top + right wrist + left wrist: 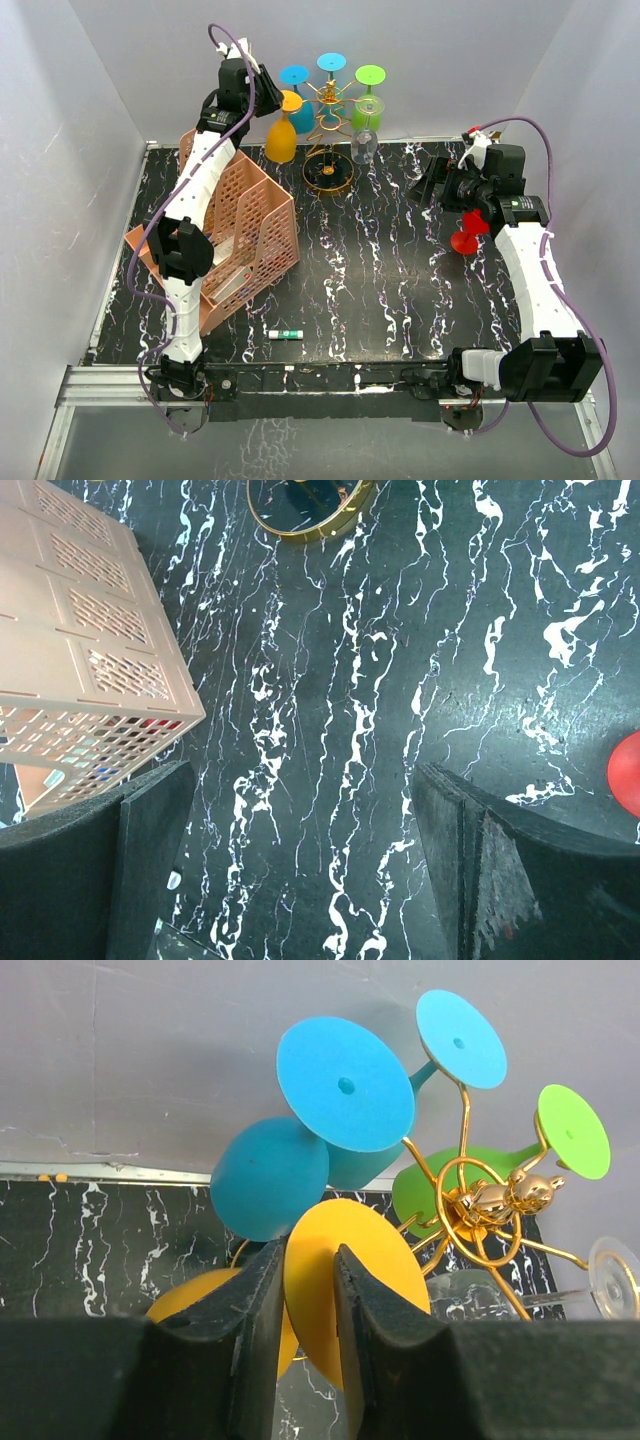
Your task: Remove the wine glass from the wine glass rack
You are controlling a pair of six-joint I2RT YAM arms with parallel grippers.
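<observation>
The gold wire wine glass rack (329, 178) stands at the back of the table with several glasses hanging upside down from its arms (462, 1175). An orange wine glass (280, 140) hangs on its left side. My left gripper (310, 1280) is up beside it, its jaws drawn narrow with the orange glass's round foot (385, 1260) wedged between the pads. Blue (345, 1085), cyan (460, 1038) and green (573, 1130) glasses hang behind it. My right gripper (300, 820) hovers open over bare table right of the rack, holding nothing.
A pink mesh file organizer (250, 230) sits under my left arm. A clear glass (364, 146) hangs on the rack's right. A red glass (467, 238) stands by my right arm. A small green tube (285, 334) lies near the front edge.
</observation>
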